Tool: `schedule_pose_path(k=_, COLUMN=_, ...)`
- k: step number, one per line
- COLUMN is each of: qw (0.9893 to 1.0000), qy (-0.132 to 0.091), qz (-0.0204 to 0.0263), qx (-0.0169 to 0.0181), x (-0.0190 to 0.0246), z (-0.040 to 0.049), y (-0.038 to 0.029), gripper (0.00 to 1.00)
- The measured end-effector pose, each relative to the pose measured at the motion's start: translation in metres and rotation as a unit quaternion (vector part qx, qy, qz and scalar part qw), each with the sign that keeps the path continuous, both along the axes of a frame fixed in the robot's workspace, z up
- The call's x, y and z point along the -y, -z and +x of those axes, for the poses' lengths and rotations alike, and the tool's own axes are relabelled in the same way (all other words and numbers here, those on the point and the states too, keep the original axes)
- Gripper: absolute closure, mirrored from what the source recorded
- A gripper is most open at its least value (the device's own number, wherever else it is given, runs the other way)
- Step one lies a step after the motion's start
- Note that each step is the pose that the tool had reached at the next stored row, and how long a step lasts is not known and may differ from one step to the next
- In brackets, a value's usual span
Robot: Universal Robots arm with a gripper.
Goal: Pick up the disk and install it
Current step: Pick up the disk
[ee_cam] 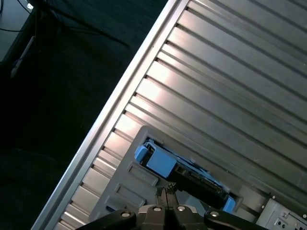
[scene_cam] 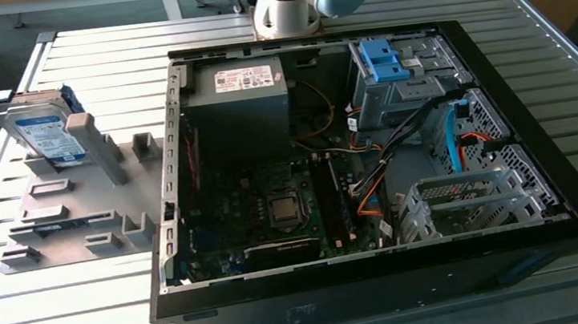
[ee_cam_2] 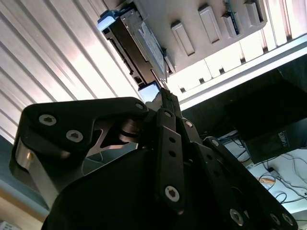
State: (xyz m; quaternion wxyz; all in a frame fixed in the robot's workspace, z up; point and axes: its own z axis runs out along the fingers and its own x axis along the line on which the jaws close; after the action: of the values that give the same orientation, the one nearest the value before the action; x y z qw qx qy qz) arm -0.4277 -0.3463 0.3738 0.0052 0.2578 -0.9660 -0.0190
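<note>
Claw [ee_cam: 165, 192] shut, empty, just short of disk [scene_cam: 41, 130]. Disk stands tilted in rack [scene_cam: 68, 211] on surface [scene_cam: 532, 23], at the exterior view's left of case [scene_cam: 388, 288]. Likely rigid, dense, shock-sensitive; grip across bracket [ee_cam: 160, 162] edges.

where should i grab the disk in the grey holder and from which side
Probably pinch the disk across its flat faces at the raised top edge, coming from above. It stands tilted on edge in the grey holder, so the lower end is seated there and the top sticks up free.
</note>
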Motion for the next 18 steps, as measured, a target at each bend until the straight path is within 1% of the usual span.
schedule_pose_path(k=9, qw=0.9997, qy=-0.025, qz=0.0000, qx=0.0000, x=0.0000, z=0.0000, y=0.0001, gripper=0.89)
schedule_pose_path(k=18, qw=0.9988, qy=-0.049, qz=0.0000, qx=0.0000, x=0.0000, z=0.0000, y=0.0002, gripper=0.89)
